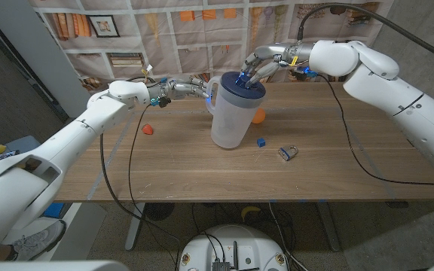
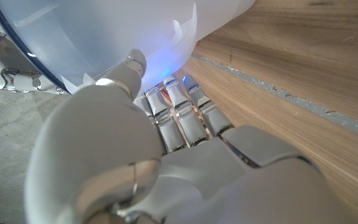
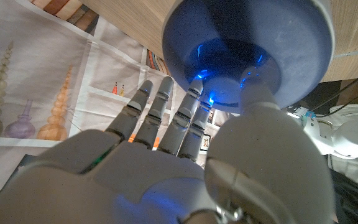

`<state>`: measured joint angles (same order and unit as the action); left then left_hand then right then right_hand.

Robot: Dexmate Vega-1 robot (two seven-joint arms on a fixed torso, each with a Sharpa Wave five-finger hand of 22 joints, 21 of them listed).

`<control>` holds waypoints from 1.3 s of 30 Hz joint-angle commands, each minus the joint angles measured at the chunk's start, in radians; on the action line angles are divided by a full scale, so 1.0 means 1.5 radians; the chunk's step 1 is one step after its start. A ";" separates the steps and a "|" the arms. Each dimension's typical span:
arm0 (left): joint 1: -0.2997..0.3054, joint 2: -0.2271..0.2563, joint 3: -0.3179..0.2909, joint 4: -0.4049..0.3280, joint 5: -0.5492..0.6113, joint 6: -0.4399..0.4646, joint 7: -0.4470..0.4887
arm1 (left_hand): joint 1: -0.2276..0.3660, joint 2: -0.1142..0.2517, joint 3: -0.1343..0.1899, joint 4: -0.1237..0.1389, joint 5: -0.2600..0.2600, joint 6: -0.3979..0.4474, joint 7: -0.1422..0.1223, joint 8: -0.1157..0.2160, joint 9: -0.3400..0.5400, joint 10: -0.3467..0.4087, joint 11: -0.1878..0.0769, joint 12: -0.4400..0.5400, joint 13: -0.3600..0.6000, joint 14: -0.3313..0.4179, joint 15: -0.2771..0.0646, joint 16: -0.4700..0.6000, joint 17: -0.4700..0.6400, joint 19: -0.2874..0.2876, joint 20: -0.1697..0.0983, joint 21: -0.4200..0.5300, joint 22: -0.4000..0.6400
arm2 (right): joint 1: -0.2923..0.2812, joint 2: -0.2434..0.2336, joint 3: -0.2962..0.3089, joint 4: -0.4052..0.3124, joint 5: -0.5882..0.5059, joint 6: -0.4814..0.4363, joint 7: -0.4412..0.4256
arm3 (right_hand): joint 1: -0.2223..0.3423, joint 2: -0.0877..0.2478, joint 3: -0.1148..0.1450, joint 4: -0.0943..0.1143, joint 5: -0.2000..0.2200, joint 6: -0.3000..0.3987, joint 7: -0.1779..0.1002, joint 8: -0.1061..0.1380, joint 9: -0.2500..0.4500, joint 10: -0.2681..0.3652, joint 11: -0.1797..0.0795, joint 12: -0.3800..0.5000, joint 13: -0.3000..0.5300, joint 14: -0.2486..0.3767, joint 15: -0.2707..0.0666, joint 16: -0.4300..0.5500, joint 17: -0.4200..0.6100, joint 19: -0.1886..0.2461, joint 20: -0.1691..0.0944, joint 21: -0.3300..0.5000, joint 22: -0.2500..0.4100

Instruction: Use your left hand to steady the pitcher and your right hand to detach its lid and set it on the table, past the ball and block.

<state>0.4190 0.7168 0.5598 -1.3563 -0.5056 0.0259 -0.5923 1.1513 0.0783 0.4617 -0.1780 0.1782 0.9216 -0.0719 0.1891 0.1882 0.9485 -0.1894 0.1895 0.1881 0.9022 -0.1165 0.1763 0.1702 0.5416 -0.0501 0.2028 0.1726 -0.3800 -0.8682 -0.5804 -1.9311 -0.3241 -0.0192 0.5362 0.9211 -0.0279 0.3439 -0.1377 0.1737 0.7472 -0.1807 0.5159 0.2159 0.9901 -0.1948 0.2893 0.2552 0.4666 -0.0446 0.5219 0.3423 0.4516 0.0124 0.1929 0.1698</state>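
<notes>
Wooden worktop (image 1: 202,169): left hand (image 1: 185,88) fingers grip pitcher (image 1: 228,120) handle; right hand (image 1: 258,66) fingers clamped on blue lid (image 1: 242,87), lid on pitcher.

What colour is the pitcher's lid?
Dark blue. The lid sits on the translucent white pitcher; clearest in the head view.

A translucent white pitcher (image 1: 228,120) is seen standing upright near the middle of the wooden table. It is capped by a round dark blue lid (image 1: 242,86), which is still seated on its rim. An orange ball (image 1: 258,115) lies just behind the pitcher, and a small blue block (image 1: 261,141) lies beside its base.
</notes>
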 commanded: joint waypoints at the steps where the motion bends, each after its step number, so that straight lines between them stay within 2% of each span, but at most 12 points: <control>1: -0.004 -0.002 0.003 0.003 0.005 0.000 -0.001 | 0.014 0.017 0.006 -0.001 0.005 0.004 -0.001 0.005 0.003 0.017 -0.014 0.006 0.003 0.006 -0.083 0.004 0.003 0.000 -0.079 0.000 0.002 | 0.007 -0.005 -0.003 0.005 0.017 0.001 0.008 | 0.007 0.088 0.004 0.004 0.000 0.066 -0.028 0.008 0.003 0.028 -0.018 0.005 0.011 0.005 -0.090 0.003 -0.001 0.003 -0.004 0.002 0.001; 21: -0.020 -0.014 0.013 0.025 0.012 -0.002 -0.012 | 0.016 0.017 0.005 0.000 0.005 0.004 -0.001 0.006 0.003 0.017 -0.014 0.006 0.003 0.005 -0.082 0.004 0.003 0.000 -0.078 0.000 0.002 | 0.020 -0.005 -0.006 0.007 0.022 0.004 0.014 | 0.002 0.093 0.001 0.002 -0.001 0.078 -0.028 0.011 -0.001 0.042 -0.018 0.008 0.017 0.015 -0.089 0.005 0.000 0.006 -0.001 0.003 0.001; 39: -0.025 -0.020 0.016 0.041 0.014 -0.002 -0.016 | 0.021 0.017 0.005 -0.001 0.005 0.002 0.000 0.005 0.003 0.017 -0.014 0.006 0.003 0.004 -0.083 0.005 0.004 -0.001 -0.078 0.000 0.002 | 0.043 0.005 -0.016 0.032 0.028 0.004 0.029 | -0.002 0.096 0.000 0.001 0.000 0.086 -0.027 0.012 -0.004 0.053 -0.018 0.011 0.022 0.022 -0.090 0.005 0.000 0.006 0.000 0.002 0.001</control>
<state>0.3859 0.6916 0.5815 -1.3064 -0.4868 0.0220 -0.6123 1.1520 0.0776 0.4617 -0.1780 0.1805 0.9178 -0.0753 0.1924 0.1882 0.9485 -0.1894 0.1896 0.1879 0.9055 -0.1201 0.1776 0.1702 0.5416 -0.0502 0.2028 0.1726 -0.3322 -0.8667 -0.5965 -1.9035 -0.2898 -0.0134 0.5693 0.9080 -0.0149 0.3439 -0.1378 0.1652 0.7472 -0.1807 0.5159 0.2064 1.0187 -0.1839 0.2969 0.2833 0.4903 -0.0460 0.5219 0.3413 0.4516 0.0125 0.1929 0.1676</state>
